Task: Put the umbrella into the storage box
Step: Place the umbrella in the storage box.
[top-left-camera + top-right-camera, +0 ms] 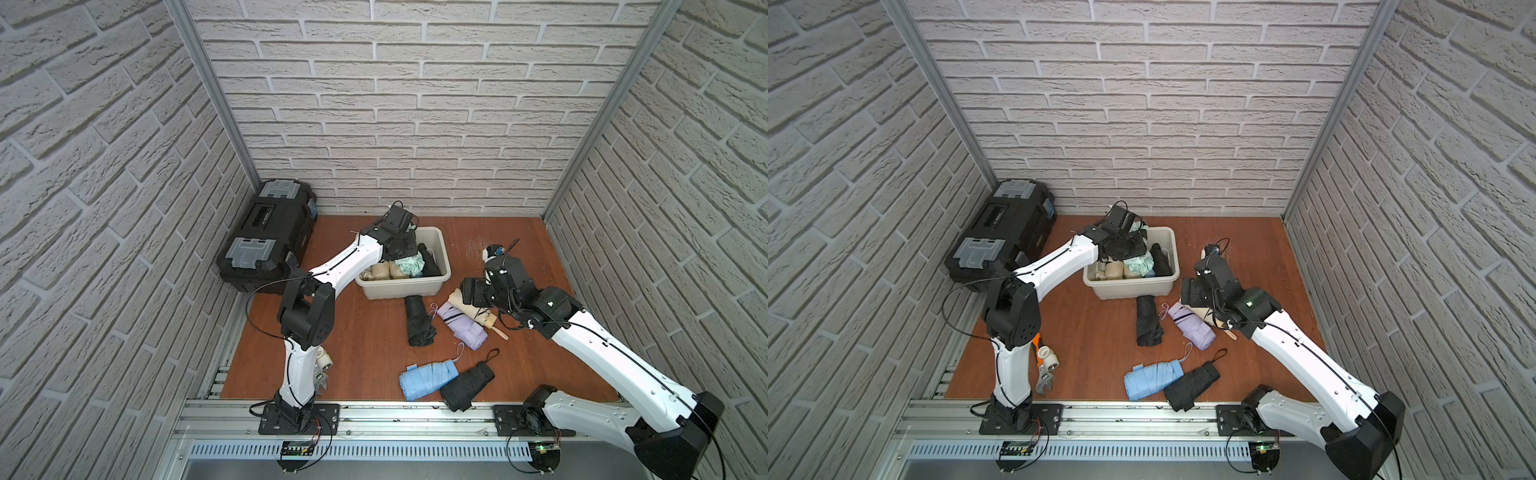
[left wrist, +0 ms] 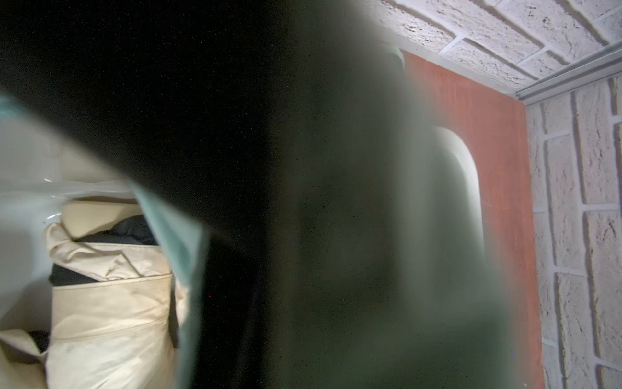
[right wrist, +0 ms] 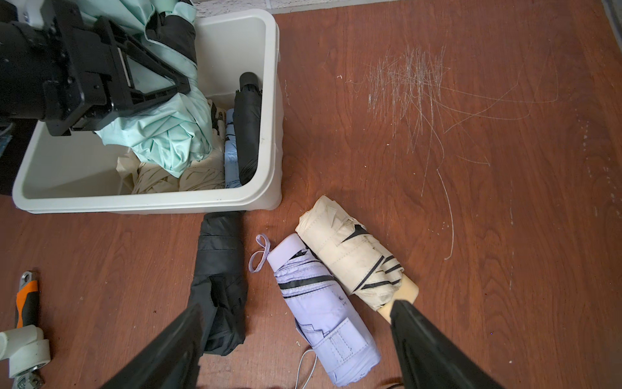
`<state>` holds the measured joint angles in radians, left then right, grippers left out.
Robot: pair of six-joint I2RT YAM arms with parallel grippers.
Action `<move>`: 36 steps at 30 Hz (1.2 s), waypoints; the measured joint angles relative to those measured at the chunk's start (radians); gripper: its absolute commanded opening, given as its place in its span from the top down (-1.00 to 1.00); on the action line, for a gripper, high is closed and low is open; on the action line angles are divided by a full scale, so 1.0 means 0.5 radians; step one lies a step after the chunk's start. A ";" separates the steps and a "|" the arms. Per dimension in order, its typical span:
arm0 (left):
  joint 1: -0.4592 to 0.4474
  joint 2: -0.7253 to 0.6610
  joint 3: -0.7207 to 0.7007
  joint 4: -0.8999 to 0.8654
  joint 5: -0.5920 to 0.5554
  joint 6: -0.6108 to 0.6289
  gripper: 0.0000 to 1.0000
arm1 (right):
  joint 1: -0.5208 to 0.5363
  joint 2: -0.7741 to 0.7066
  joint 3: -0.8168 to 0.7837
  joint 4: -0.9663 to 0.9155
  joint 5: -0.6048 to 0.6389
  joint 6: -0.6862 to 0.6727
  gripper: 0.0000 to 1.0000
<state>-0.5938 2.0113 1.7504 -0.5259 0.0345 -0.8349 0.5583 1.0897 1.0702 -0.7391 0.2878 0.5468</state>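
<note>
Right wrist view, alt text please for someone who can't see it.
The left gripper holds a mint-green umbrella in the storage box. The right gripper, fingers open, hovers over a lilac umbrella lying between a black umbrella and a cream umbrella on the tabletop.

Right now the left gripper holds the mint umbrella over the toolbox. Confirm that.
Wrong place. The left gripper holds the mint umbrella over the storage box, as the right wrist view shows.
</note>
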 measured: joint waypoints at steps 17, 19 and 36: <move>-0.080 -0.153 -0.161 0.047 -0.285 0.092 0.26 | 0.000 -0.035 -0.036 -0.024 0.029 0.088 -0.78; -0.085 -0.215 -0.195 0.043 -0.292 0.092 0.25 | 0.000 -0.035 -0.036 -0.023 0.028 0.089 -0.78; -0.107 -0.188 -0.310 0.130 -0.001 -0.114 0.27 | 0.000 -0.116 -0.138 -0.015 0.020 0.101 -0.78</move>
<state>-0.6472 1.9175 1.5955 -0.4606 0.0341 -0.8921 0.5583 1.0317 1.0012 -0.7467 0.2977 0.5972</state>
